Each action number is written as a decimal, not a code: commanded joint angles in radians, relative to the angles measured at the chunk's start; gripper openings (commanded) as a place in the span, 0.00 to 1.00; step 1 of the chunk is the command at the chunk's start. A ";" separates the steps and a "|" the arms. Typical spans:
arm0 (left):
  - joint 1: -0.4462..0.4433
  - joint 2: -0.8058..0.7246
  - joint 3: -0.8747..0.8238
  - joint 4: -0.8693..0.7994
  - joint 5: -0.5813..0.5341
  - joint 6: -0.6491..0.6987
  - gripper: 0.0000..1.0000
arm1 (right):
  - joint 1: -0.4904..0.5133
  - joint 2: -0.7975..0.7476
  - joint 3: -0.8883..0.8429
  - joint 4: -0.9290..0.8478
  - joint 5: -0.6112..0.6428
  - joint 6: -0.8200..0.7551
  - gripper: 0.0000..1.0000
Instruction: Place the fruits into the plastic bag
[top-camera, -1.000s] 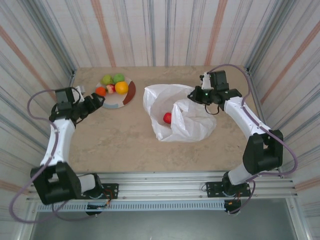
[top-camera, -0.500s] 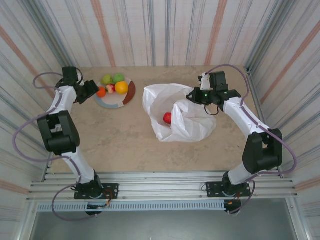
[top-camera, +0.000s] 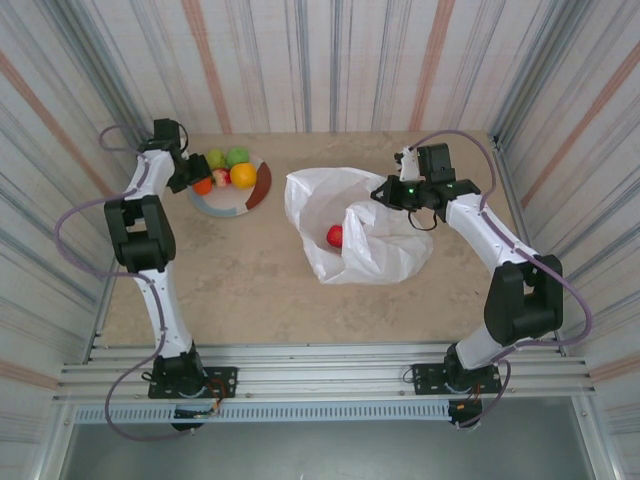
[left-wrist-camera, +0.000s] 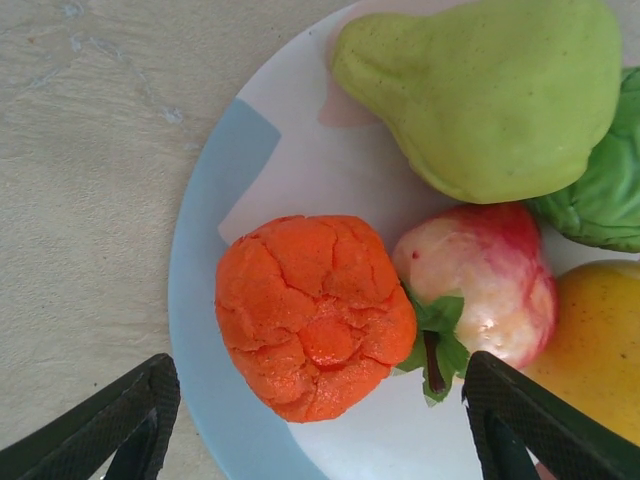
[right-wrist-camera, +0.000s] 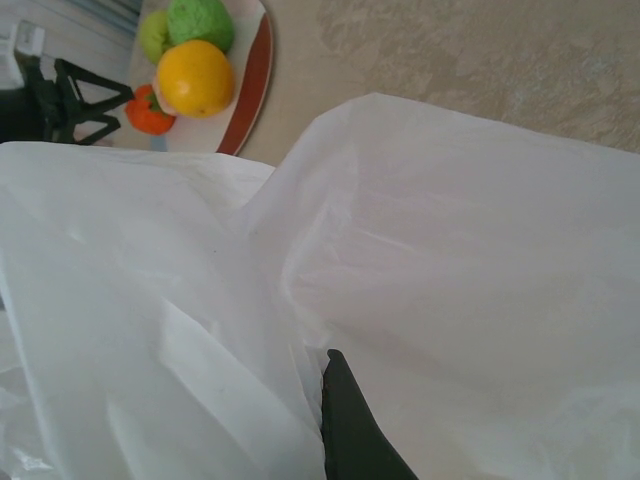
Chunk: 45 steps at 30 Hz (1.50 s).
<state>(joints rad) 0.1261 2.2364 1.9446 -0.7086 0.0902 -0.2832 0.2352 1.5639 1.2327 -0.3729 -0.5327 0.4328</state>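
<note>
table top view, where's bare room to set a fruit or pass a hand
The near half of the beige table, in front of the crinkled white plastic bag, is bare. So is the strip between bag and round multicoloured plate. The plate is crowded with fruits, the open left gripper over it.

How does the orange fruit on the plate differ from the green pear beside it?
The orange fruit is round, while the green pear tapers toward one end. The orange fruit's skin is cracked and lumpy; the pear's is smooth. The pear looks larger. Both lie on the plate, not touching each other.
</note>
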 joint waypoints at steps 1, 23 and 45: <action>-0.005 0.027 0.048 -0.053 -0.047 0.041 0.78 | -0.008 0.021 -0.005 -0.004 -0.018 -0.026 0.00; -0.016 0.116 0.106 -0.051 -0.035 0.056 0.77 | -0.008 0.034 -0.011 -0.014 -0.022 -0.030 0.00; -0.018 0.019 0.081 -0.077 -0.096 0.081 0.59 | -0.007 0.048 -0.010 -0.011 -0.030 -0.028 0.00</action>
<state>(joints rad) 0.1154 2.3512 2.0499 -0.7601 0.0319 -0.2123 0.2333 1.6024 1.2324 -0.3737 -0.5484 0.4328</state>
